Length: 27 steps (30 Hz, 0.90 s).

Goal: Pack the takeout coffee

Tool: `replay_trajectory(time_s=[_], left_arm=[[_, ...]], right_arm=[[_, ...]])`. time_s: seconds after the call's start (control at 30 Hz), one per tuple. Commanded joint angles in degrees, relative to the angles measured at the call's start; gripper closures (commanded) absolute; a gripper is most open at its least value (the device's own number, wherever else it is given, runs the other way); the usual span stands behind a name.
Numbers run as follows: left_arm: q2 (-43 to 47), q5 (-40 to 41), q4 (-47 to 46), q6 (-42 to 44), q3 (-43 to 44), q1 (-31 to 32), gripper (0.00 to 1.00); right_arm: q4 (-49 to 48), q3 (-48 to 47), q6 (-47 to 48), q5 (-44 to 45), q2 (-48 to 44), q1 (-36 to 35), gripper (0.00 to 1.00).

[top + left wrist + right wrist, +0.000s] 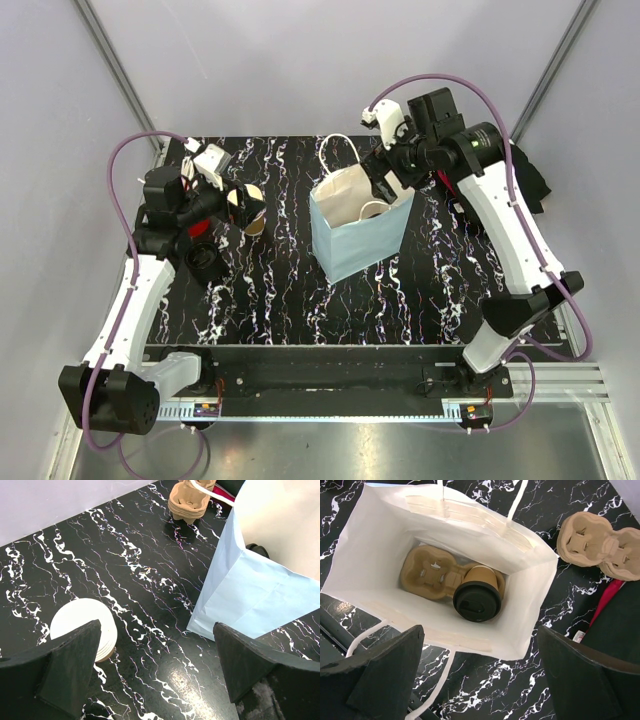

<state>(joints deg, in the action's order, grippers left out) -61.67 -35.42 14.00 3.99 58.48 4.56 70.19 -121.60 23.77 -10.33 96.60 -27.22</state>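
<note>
Right wrist view: small tan kraft-paper cup (481, 575), round black plastic lid (476, 601) on, upright in brown moulded-pulp carrier (425, 572) inside pale blue paper bag (380, 545), mid-table.
Right gripper (480, 632): released, empty, straight above cup.
Left gripper (156, 627): spread, empty, farther off.

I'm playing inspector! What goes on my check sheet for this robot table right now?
Surface: black marbled table, no spills seen.
Job's things: lidded coffee cup sits in a cup tray inside the open paper bag.
Clutter: spare cup trays, black lids, cup stack, something red.
Hands: left hand open, empty; right hand open above the bag, empty.
Cables: purple cables loop off both arms, clear of the bag.
Surroundings: plain grey walls.
</note>
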Motion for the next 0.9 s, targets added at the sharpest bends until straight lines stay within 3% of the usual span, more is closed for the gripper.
replay_trajectory(time_s=[0.0,0.33,0.73,0.87], left_arm=[[1.11,-1.06,-3.01,-0.12,-0.38,-0.51,0.01],[1.11,-1.14,-3.1,-0.12,-0.38,-0.69,0.01],[1.38,-0.35,-3.1,-0.3,-0.29,-0.95,0.01],[1.55,3.23,-1.79,0.66,0.67,-0.95,0.01]], right_arm=[[-0.76,-0.04,0.84,2.15,-3.95,-0.55,0.0],[-8.49,7.77,1.1,9.01,-11.51,0.24,0.0],[-23.17,24.73,-3.02,7.87,-20.39,13.59,0.0],[-27.19,30.78,-5.3,8.82,-21.62,16.4,0.0]])
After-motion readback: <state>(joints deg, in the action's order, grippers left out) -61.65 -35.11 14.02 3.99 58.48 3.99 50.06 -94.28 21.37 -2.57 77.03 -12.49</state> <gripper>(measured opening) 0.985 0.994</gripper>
